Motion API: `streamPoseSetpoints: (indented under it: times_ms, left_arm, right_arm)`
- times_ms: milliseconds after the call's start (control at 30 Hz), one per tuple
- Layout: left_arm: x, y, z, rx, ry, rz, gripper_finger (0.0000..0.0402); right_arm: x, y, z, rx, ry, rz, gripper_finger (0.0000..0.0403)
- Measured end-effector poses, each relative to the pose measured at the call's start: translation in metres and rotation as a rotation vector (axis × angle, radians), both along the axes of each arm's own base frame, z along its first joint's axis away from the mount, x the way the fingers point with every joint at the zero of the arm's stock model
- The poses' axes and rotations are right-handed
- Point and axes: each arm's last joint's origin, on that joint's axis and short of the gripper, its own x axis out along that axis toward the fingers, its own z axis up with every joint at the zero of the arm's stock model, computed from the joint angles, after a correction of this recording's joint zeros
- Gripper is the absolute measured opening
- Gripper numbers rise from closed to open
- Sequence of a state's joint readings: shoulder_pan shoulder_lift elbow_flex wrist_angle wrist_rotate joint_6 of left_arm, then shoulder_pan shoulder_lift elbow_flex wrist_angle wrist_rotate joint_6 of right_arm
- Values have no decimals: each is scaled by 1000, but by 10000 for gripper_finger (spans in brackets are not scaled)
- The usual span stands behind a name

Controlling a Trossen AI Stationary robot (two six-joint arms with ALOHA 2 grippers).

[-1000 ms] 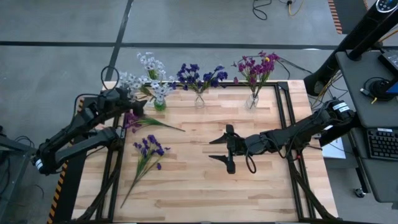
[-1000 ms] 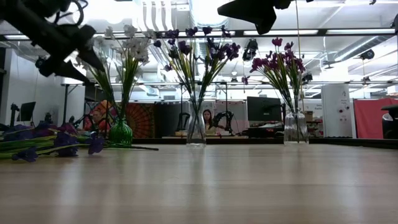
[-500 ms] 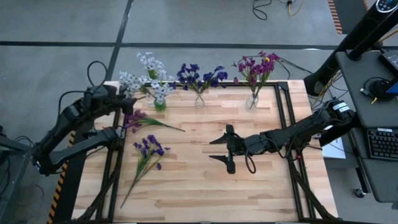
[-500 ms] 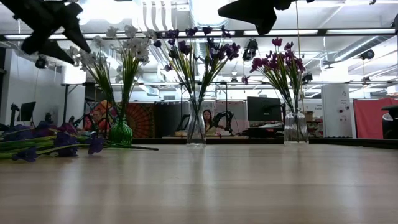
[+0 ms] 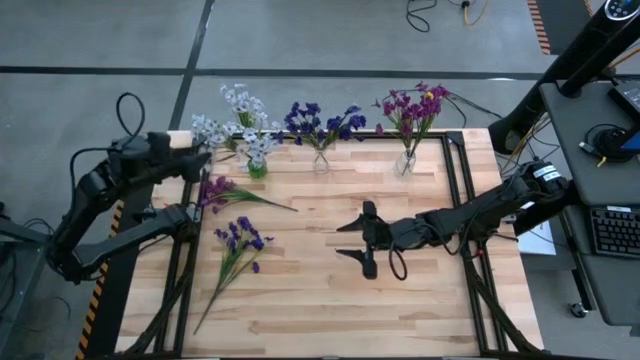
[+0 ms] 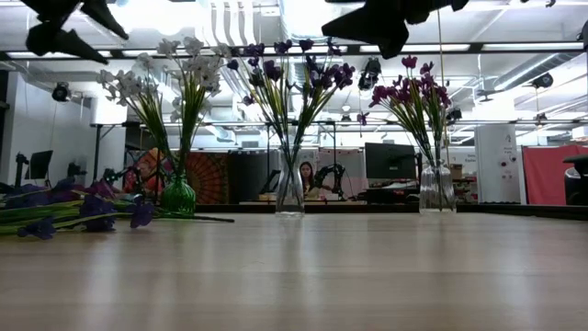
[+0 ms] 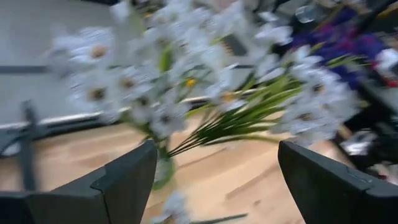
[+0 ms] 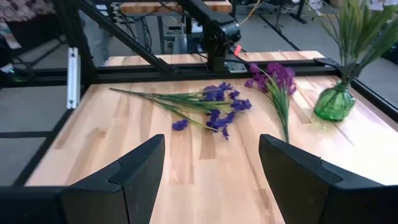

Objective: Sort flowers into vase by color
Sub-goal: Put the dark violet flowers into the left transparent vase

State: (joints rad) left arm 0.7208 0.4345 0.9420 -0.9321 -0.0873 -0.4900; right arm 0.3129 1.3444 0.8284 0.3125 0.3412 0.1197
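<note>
The left gripper (image 5: 205, 158) hovers with jaws wide and nothing in them above the table's left rear corner, just beside the whitish pale-blue sprigs (image 5: 238, 125) standing in the green glass vase (image 5: 257, 168). 2 loose bunches lie on the pale wooden table (image 5: 330, 290): magenta-purple sprigs (image 5: 222, 190) and, nearer the front, dark blue-violet sprigs (image 5: 240, 240). For the next pick, I judge it best to descend over 1 stem only, below the blossoms, pinching across it. The right gripper (image 5: 362, 238) waits mid-table, fingers apart, empty.
</note>
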Motion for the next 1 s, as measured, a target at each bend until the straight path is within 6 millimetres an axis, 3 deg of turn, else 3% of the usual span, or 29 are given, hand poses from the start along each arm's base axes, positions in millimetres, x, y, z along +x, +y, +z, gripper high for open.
streamPoseSetpoints:
  times_ms: [267, 567, 800, 1000]
  left_arm:
    - [15, 6, 10, 122, -137, -151, 316]
    - [14, -1, 42, 251, -247, -260, 316]
    - [52, 2, 65, 363, -481, -599, 316]
    - [74, -8, 84, 436, -463, -728, 316]
  right_arm:
    - [4, -7, -4, 8, 8, -29, 254]
    - [4, -7, -4, -5, 12, -26, 254]
    - [4, -7, -4, -5, 8, -26, 254]
    - [4, -7, -5, 5, 18, -29, 254]
